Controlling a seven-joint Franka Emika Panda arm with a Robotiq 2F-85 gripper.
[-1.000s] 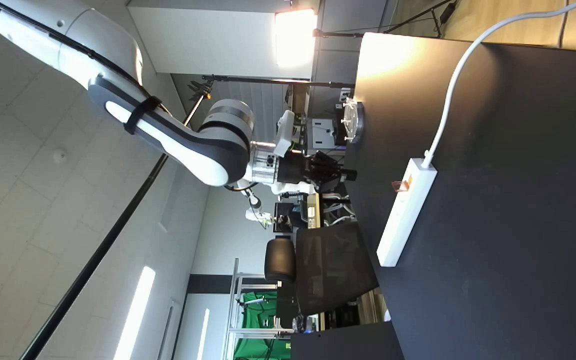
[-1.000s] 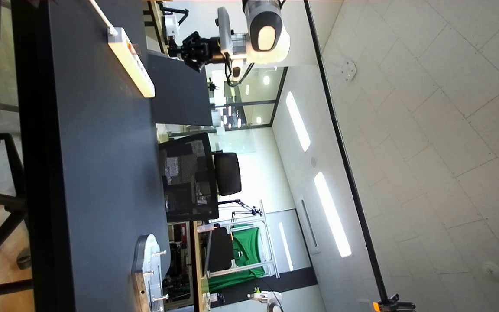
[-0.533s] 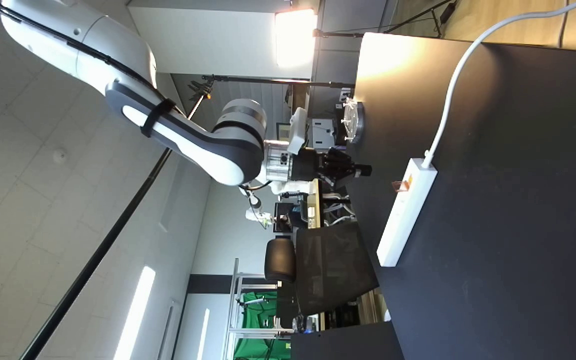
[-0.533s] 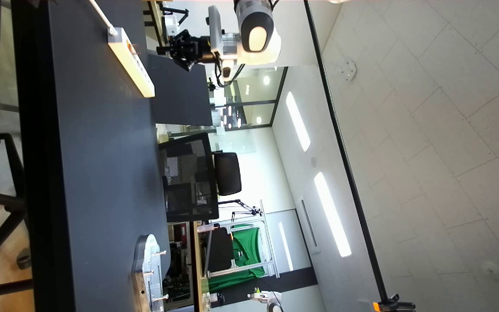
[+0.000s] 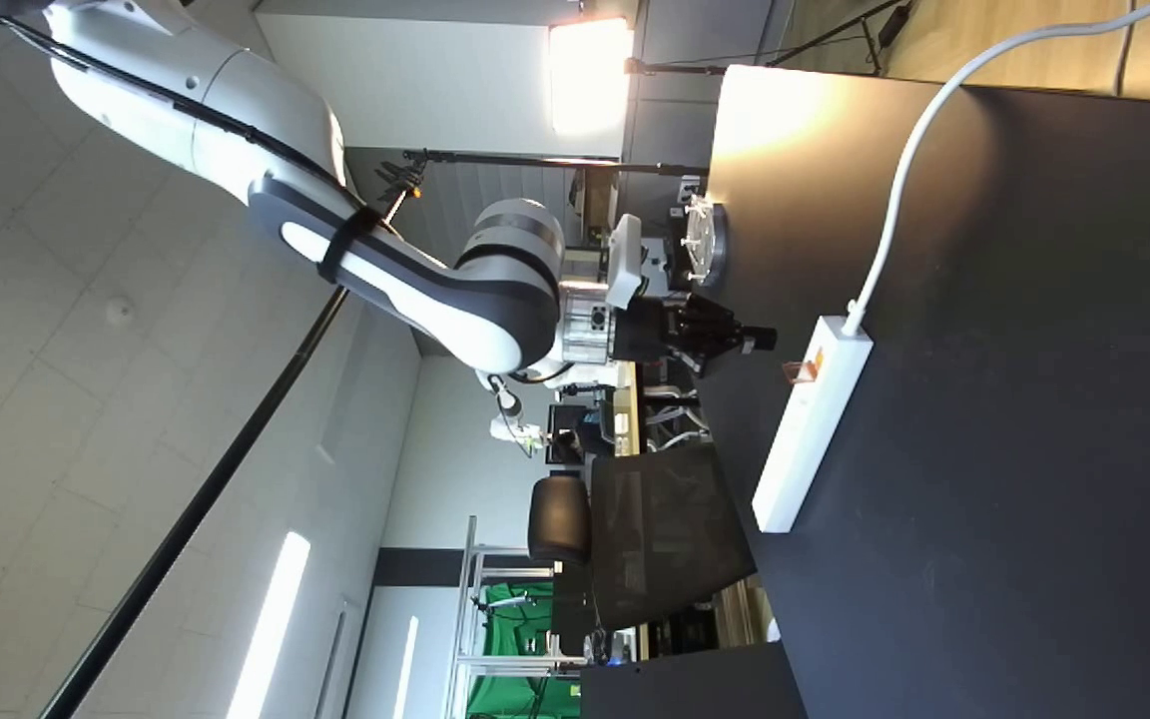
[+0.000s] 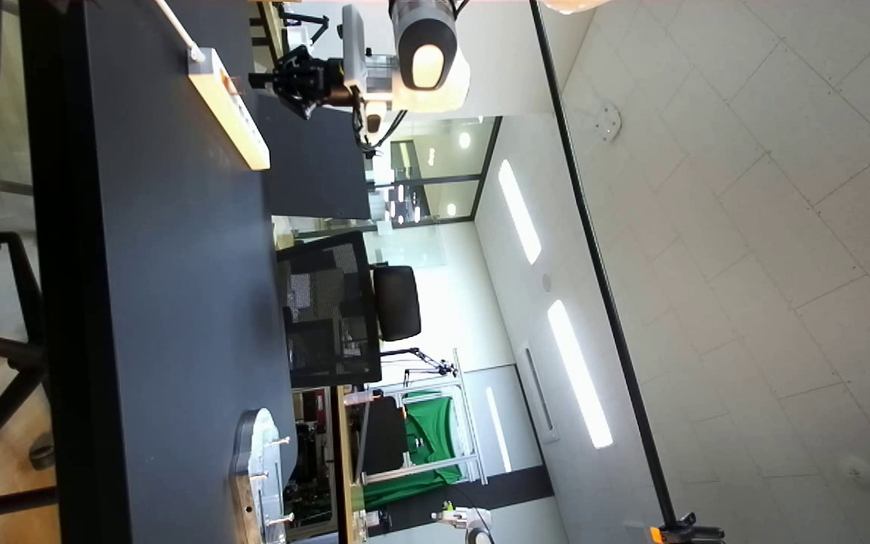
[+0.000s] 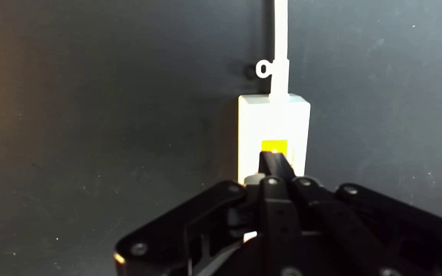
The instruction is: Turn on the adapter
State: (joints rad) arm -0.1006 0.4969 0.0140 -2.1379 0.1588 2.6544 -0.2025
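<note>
The adapter, a long white power strip, lies on the dark table in both exterior views [image 5: 803, 439] [image 6: 235, 117] and in the wrist view [image 7: 252, 130]. Its switch shows orange with a clear flap in an exterior view [image 5: 803, 370] and bright yellow in the wrist view [image 7: 274, 145]. A white cable [image 5: 896, 190] leaves the strip at the switch end. My gripper [image 5: 763, 340] points down above that end, apart from it by a small gap. In the wrist view its fingertips [image 7: 273, 154] are together with nothing between them and cover the switch's near part. The rest of the strip is hidden there.
A clear board with small pegs on a dark base [image 5: 703, 240] stands on the table, also in an exterior view [image 6: 260, 476]. The dark table [image 5: 1014, 479] ends beyond the strip. A mesh chair [image 6: 329, 310] stands behind it. A lit lamp [image 5: 590, 75] stands at the far side.
My gripper has moved steadily down toward the table and the adapter's switch end. It looks shut throughout. The adapter and its cable have not moved.
</note>
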